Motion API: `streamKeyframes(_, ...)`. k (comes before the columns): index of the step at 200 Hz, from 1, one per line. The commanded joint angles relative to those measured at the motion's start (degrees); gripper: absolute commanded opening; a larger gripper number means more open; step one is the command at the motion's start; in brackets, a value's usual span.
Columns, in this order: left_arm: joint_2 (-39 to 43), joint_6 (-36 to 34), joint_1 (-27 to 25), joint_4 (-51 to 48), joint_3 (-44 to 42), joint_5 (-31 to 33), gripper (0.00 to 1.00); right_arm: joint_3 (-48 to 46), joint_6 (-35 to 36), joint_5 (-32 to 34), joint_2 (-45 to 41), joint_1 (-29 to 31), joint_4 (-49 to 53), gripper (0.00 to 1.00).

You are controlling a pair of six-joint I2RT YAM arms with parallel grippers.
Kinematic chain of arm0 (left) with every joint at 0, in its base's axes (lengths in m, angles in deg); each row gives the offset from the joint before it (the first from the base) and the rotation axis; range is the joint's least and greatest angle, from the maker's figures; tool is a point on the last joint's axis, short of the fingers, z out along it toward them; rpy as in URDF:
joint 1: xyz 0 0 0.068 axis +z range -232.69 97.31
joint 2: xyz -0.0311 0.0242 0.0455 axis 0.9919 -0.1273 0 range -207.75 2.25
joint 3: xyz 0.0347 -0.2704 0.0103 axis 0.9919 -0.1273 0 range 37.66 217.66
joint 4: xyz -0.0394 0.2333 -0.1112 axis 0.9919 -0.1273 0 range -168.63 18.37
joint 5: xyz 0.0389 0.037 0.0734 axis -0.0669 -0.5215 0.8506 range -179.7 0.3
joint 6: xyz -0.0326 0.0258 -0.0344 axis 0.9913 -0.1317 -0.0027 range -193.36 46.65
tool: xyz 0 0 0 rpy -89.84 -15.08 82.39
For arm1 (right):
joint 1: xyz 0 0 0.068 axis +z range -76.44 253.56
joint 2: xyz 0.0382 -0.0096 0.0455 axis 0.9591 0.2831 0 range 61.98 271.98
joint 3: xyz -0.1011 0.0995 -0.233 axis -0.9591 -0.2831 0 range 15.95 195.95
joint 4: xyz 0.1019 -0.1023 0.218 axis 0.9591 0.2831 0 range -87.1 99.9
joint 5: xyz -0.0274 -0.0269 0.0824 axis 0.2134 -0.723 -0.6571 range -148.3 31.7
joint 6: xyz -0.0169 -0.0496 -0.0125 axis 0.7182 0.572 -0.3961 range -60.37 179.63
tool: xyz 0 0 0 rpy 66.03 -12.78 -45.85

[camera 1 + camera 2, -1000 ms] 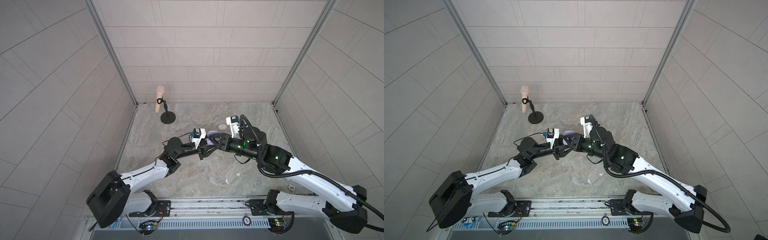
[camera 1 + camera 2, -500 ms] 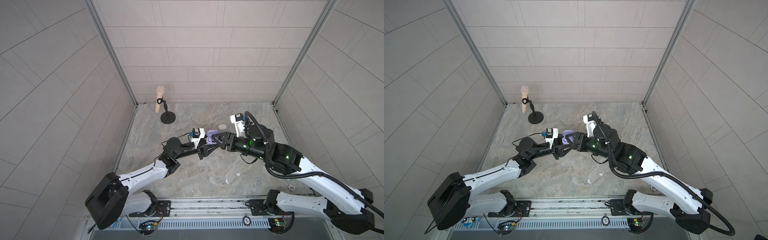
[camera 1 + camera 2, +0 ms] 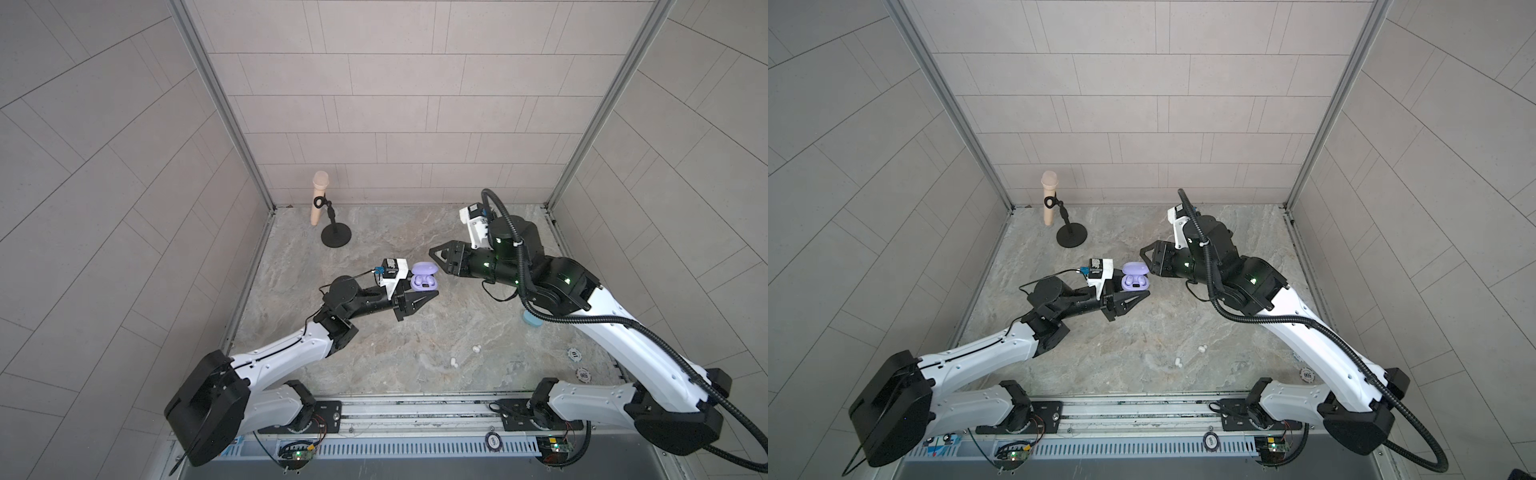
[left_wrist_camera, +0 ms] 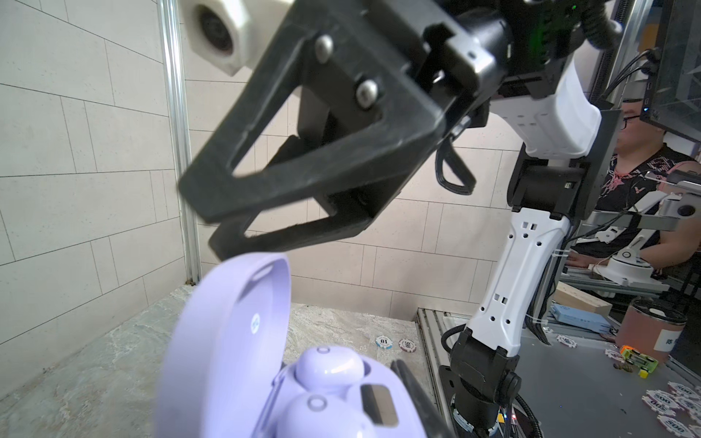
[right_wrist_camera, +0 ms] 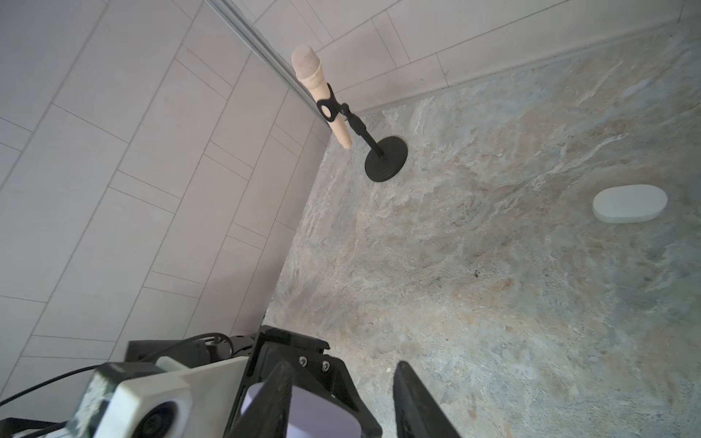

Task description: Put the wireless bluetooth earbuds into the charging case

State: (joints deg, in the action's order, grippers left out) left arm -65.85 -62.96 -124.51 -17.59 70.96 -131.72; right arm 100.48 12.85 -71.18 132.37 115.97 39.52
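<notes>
Retreating right, the half-open, empty right gripper is leaving both lilac buds seated in the case clamped by the left gripper.

Right gripper: no longer at the charging case; sits drawn back rightward, clear of it.

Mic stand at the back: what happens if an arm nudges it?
Probably tips: the mic hangs tilted, off to one side of the small round base. Base looks flat, so a low push would likely slide it, not roll it.
</notes>
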Motion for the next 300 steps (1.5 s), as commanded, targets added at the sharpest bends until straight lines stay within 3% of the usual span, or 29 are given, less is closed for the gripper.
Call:
streamKeyframes(1, 1.5, -1.3, -0.2, -0.1, -0.2, -0.8, 0.00, 2.3, 2.0, -3.8, 1.1, 0.2, 3.7, 0.44)
streamKeyframes(59, 1.0, -2.0, -0.2, -1.3, 0.7, -0.8, 0.00, -1.6, 3.5, 0.1, -3.2, 5.3, 9.8, 0.41)
streamKeyframes(107, 0.5, -2.0, -0.3, -1.3, 0.9, -0.9, 0.00, -1.5, 4.9, 0.8, -0.6, 7.8, 12.4, 0.41)
streamKeyframes(125, 0.6, -2.5, -0.2, -2.3, 1.0, -0.9, 0.00, 0.5, 5.0, 0.7, 0.7, 7.8, 12.8, 0.47)
streamKeyframes(158, 0.8, -4.8, -0.2, -6.5, 1.2, -0.3, 0.00, 5.1, 3.7, 0.0, 3.7, 7.8, 13.9, 0.67)
streamKeyframes(187, 1.5, -6.5, -0.2, -9.0, 1.3, 0.4, 0.00, 5.6, 2.4, 0.1, 5.3, 7.8, 14.9, 0.73)
streamKeyframes(259, 2.3, -7.1, -0.2, -9.8, 1.1, 0.4, 0.00, 5.3, 1.1, -0.6, 7.7, 8.4, 15.5, 0.71)
streamKeyframes(300, 2.3, -6.8, -0.2, -9.7, 1.1, 0.3, 0.00, 5.3, 0.4, -1.0, 8.5, 8.5, 15.0, 0.58)
